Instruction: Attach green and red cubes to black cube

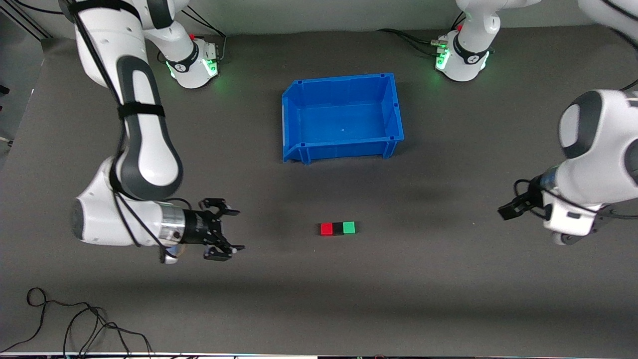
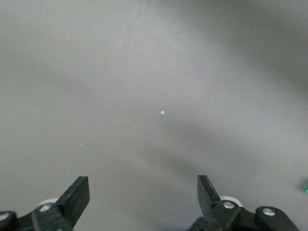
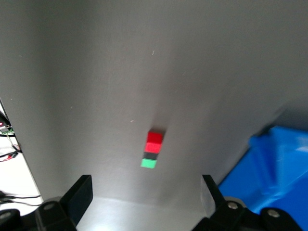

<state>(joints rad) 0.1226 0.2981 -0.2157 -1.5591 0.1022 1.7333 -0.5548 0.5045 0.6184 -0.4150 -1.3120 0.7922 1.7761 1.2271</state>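
**Three cubes joined in a row**

The black cube (image 1: pixel 338 229) lies between the red cube (image 1: pixel 326 229) and the green cube (image 1: pixel 349 228), touching both, nearer the camera than the bin (image 1: pixel 341 149). The right gripper (image 1: pixel 225 229) and the left gripper (image 1: pixel 509 209) hang well apart from them, both with fingers spread and empty. A careless return could knock the row apart.
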